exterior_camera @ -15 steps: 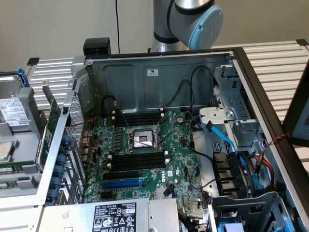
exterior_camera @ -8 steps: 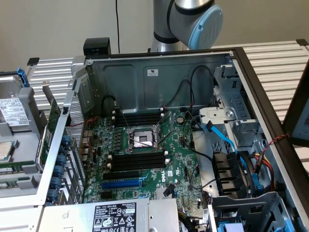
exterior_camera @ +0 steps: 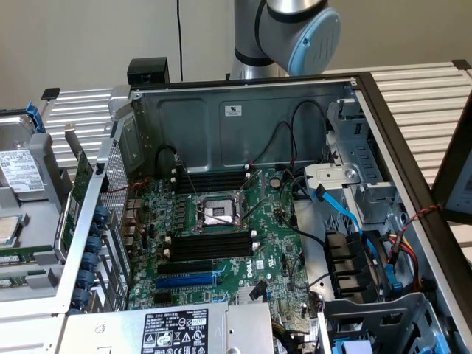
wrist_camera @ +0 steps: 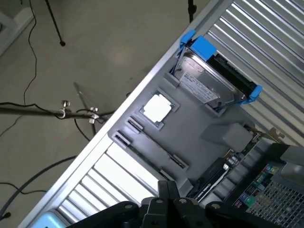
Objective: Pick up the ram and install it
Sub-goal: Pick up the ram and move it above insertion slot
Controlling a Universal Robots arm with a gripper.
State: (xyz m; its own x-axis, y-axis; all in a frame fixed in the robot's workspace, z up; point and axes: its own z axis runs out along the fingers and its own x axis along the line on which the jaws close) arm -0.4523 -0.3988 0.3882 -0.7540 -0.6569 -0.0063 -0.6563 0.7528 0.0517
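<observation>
Gripper (wrist_camera: 167,191), clenched empty in the wrist view, hangs near the ram (wrist_camera: 214,176) on the grey tray (wrist_camera: 194,130). Exterior view: arm (exterior_camera: 295,29) at upper frame behind the open case (exterior_camera: 206,125); shut jaws could knock the ram aside.

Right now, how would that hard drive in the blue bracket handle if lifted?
Likely rigid and heavy for its size: the hard drive shows a metal casing. Its smooth labelled top looks slippery; the blue bracket could flex.
</observation>
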